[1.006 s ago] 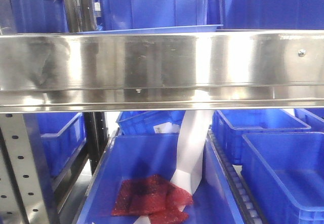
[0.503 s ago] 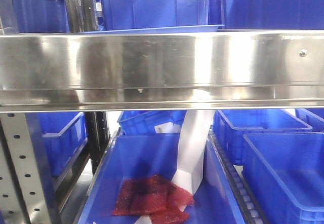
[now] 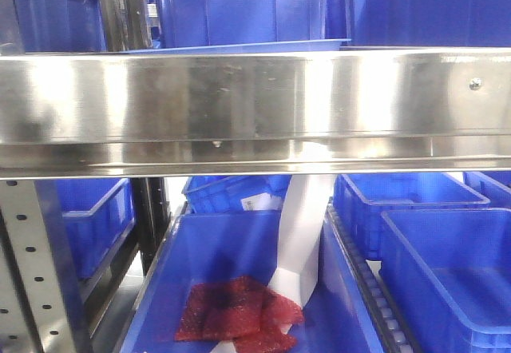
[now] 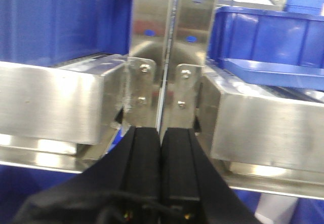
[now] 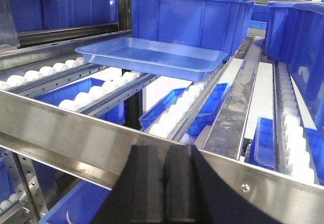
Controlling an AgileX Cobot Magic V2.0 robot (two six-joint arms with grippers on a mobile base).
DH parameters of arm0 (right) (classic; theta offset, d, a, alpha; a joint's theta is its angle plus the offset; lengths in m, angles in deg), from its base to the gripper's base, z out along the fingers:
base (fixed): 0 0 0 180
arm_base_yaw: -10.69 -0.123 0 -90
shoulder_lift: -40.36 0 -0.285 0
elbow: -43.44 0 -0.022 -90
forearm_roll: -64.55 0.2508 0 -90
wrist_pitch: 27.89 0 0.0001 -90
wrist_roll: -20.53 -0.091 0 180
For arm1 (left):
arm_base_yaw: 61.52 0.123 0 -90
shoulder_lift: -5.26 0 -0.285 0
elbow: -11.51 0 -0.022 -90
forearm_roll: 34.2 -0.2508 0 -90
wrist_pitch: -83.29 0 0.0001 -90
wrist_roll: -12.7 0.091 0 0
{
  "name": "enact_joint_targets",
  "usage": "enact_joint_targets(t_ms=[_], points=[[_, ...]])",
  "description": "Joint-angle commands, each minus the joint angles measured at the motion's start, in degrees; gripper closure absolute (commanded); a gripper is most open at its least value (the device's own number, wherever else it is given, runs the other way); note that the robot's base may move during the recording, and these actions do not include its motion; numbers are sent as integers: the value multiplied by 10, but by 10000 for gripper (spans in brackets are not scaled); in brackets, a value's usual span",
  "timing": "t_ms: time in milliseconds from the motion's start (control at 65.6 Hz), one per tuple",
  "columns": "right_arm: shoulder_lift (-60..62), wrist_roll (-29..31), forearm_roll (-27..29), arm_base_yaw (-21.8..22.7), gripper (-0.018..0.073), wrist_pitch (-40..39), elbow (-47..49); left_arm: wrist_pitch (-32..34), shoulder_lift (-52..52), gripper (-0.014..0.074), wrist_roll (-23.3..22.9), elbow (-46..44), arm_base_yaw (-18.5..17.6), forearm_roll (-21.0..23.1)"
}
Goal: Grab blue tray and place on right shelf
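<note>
The blue tray (image 5: 152,57) is shallow and light blue. It lies on the white rollers of the right shelf (image 5: 66,127), well behind the shiny front rail. In front of that rail, and apart from the tray, my right gripper (image 5: 164,155) is shut with nothing in it. In the front view only the tray's rim (image 3: 239,47) shows above the rail of the shelf (image 3: 255,105). My left gripper (image 4: 161,133) is shut and empty. It points at the joint between two steel uprights, with the tray (image 4: 273,72) off to the right on the shelf (image 4: 263,122).
Deep dark blue bins (image 5: 187,16) stand behind the tray, and more fill the lanes to the right (image 5: 298,36). Below the rail, a bin (image 3: 239,289) holds a red mesh bag (image 3: 235,309) and a white strip. A perforated grey upright (image 3: 36,265) stands at the lower left.
The front view has shifted a few pixels sideways. The tray, the bins and the shelf stay where they were.
</note>
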Motion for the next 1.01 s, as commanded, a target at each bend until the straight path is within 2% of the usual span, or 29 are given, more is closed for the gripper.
enact_joint_targets(t_ms=[0, 732, 808, 915, 991], points=[[-2, 3, -10, -1, 503, -52, 17, 57, -8, 645, 3, 17, -11, 4], [-2, 8, -10, 5, 503, -61, 9, 56, -8, 645, 3, 17, -11, 4], [-2, 56, 29, 33, 503, -72, -1, 56, -8, 645, 3, 17, -11, 4], [3, 147, 152, 104, 503, -93, -27, 56, -8, 645, 3, 17, -11, 4], [21, 187, 198, 150, 503, -111, -51, 56, -8, 645, 3, 17, -11, 4]])
